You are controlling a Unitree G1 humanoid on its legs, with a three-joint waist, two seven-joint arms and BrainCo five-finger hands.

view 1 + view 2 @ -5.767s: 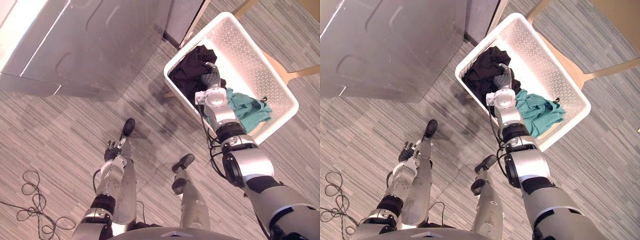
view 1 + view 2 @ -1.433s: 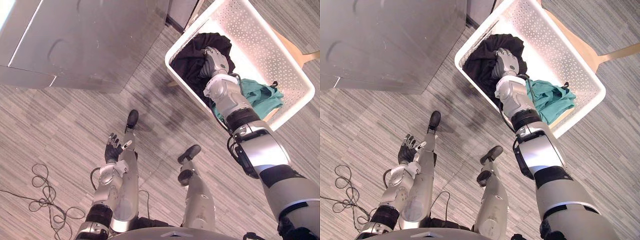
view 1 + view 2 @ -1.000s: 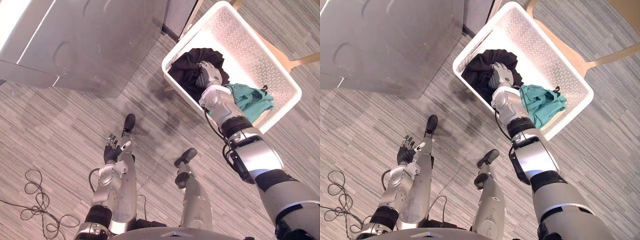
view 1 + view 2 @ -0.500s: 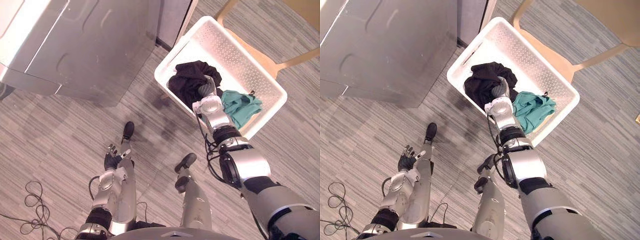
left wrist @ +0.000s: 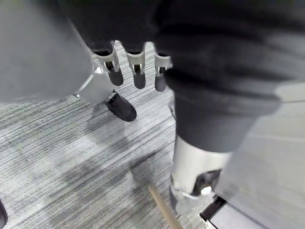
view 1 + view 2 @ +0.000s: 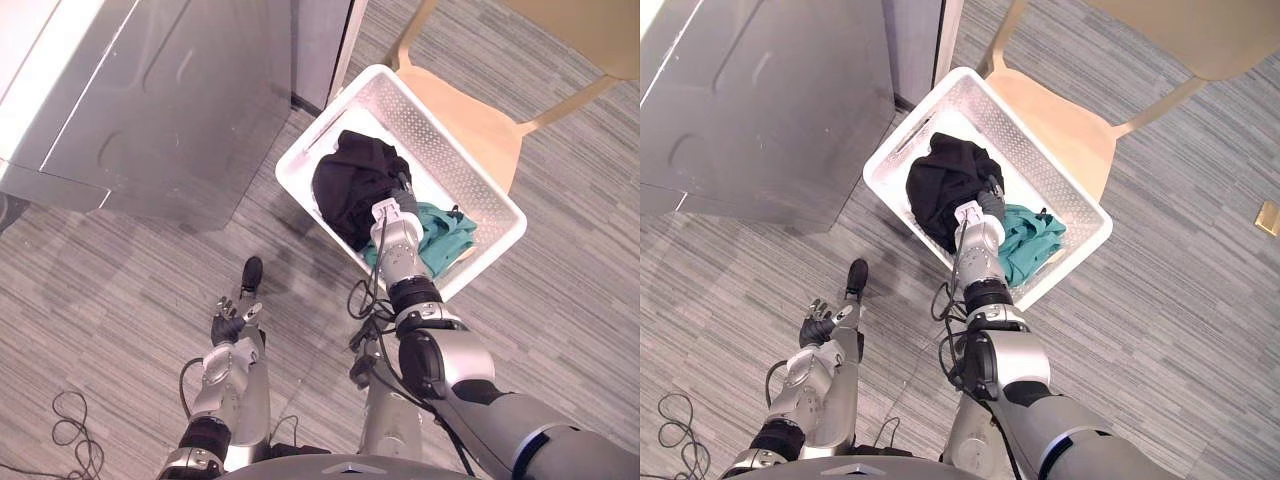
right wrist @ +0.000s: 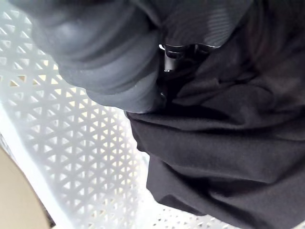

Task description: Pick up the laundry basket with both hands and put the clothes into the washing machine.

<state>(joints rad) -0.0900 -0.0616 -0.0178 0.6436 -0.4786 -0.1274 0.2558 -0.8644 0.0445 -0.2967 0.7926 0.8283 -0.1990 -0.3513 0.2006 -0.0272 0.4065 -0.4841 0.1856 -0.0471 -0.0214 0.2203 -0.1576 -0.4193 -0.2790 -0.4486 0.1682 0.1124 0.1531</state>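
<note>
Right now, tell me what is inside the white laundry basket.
A black garment and a teal garment lie in the laundry basket, with the right robot hand on the black one. Whatever lies beneath them is covered.

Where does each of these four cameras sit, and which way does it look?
Left eye view: on the head, looking down at the laundry basket beside the washing machine; both arms, left hand and right hand show.
Right eye view: beside it, same scene.
Left wrist view: on the left wrist, looking past its open fingers at the floor.
Right wrist view: on the right wrist, close on the black garment in the basket; its dark cover shows.
Shared: both eyes and the right wrist show basket and garment.
</note>
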